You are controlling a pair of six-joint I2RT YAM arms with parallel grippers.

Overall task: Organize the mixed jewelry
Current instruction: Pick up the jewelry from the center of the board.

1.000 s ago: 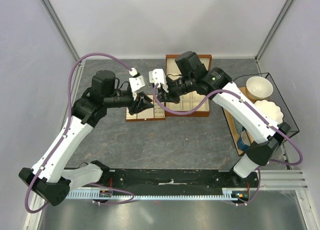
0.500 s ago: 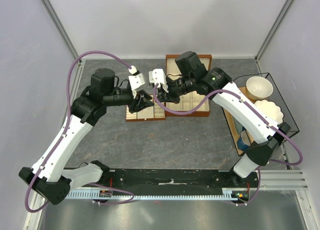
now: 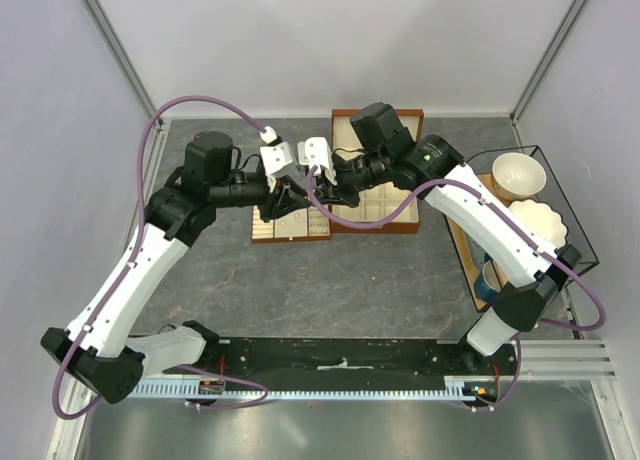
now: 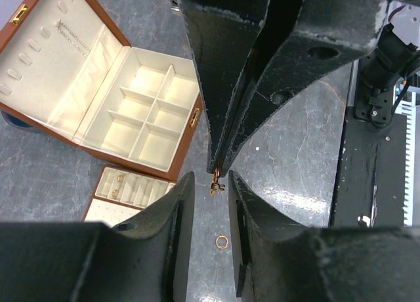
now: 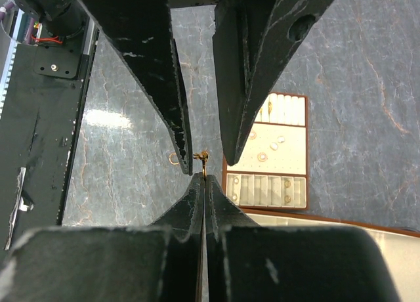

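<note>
My right gripper (image 5: 205, 177) is shut on a tiny gold jewelry piece (image 5: 204, 158), which pokes out of its tips above the table. In the left wrist view the same piece (image 4: 216, 184) hangs from the right gripper's fingertips (image 4: 223, 161). My left gripper (image 4: 210, 178) is open, with one finger on each side of the piece and not touching it. The two grippers meet over the cream slotted tray (image 3: 290, 228). A gold ring (image 4: 222, 241) lies loose on the grey table; it also shows in the right wrist view (image 5: 174, 159). The tray (image 5: 272, 184) holds several small pieces.
The open brown wooden box (image 3: 385, 208) with cream compartments stands behind and to the right of the tray; it also shows in the left wrist view (image 4: 141, 115). A wire basket (image 3: 575, 230) with a white bowl (image 3: 518, 173) stands at the right. A black rail (image 3: 340, 360) runs along the near edge.
My left gripper has barely moved, and its open fingers flank the held piece. The right arm has barely moved.
</note>
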